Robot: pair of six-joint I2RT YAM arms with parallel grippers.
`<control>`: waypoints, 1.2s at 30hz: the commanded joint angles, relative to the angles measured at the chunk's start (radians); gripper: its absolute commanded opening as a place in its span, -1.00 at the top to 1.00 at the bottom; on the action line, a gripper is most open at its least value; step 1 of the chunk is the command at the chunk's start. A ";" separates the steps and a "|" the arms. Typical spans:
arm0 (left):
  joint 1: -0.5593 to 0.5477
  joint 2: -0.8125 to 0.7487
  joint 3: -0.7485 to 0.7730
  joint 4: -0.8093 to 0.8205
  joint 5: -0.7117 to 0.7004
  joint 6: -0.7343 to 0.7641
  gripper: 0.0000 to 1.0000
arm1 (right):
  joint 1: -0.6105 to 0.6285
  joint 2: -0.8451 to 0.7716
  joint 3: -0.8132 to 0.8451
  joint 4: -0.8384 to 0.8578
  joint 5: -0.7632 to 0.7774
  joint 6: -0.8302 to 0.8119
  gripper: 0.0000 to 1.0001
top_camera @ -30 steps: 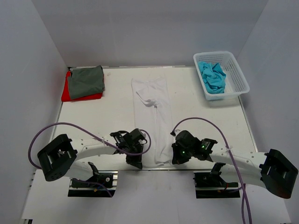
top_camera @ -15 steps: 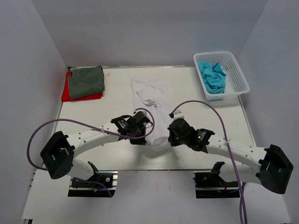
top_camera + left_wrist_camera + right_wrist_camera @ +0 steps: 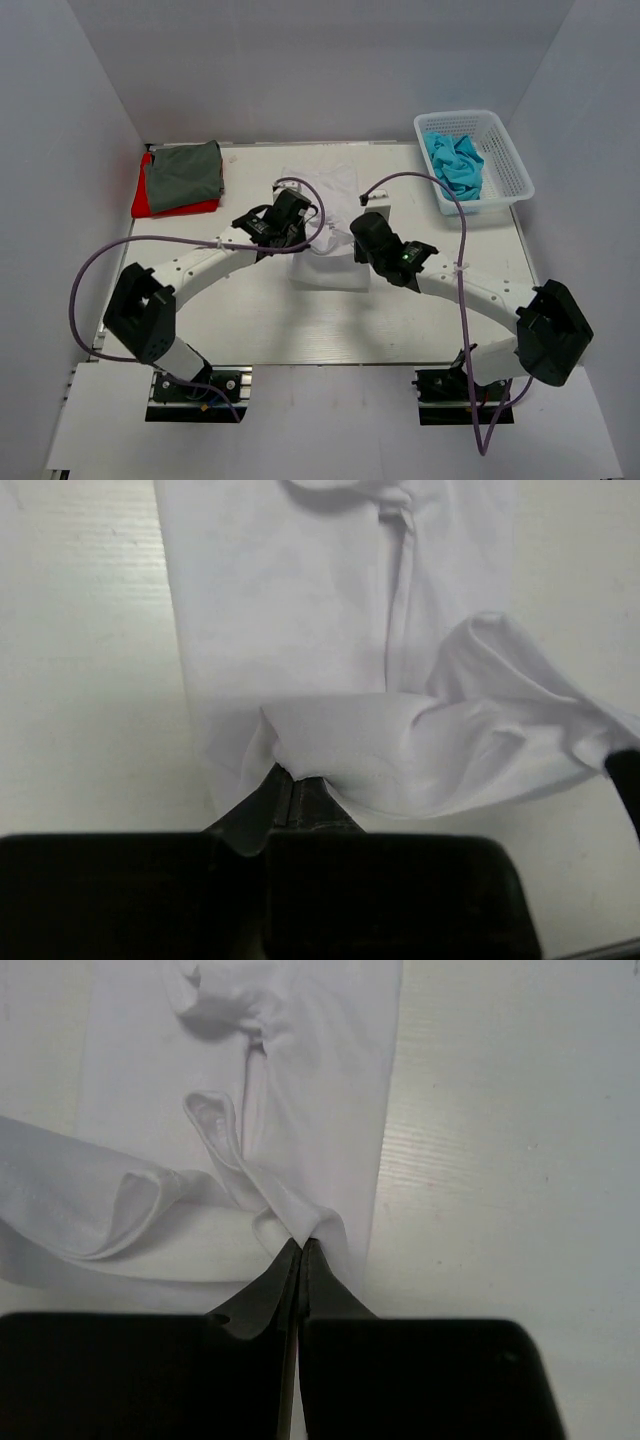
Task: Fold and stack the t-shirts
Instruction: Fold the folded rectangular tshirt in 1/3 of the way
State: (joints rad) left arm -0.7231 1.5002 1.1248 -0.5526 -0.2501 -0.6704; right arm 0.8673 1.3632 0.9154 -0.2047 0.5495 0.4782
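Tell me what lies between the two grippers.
A sagging fold of the white t-shirt spans between the left gripper and the right gripper, both shut on it; the top external view shows it.

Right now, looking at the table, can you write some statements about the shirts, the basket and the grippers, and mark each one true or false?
1. The left gripper and the right gripper are both shut on the white shirt. True.
2. The grey shirt lies under the red shirt. False: the grey one lies on top of the red one.
3. The basket holds blue cloth. True.
4. The basket stands at the far left corner. False: it stands at the far right.
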 commanded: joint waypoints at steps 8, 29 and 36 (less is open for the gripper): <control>0.157 0.199 0.205 0.011 0.078 0.094 1.00 | -0.119 0.149 0.143 0.142 -0.002 -0.108 1.00; 0.321 0.428 0.393 -0.052 0.149 0.045 -0.99 | -0.274 0.510 0.485 0.102 -0.262 -0.150 -0.38; 0.330 0.249 0.159 0.037 0.193 0.029 -0.99 | -0.274 0.338 0.232 0.157 -0.324 -0.138 -0.81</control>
State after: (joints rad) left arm -0.3870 1.8660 1.3525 -0.5503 -0.0914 -0.6304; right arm 0.5903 1.7844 1.2091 -0.0750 0.2646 0.3340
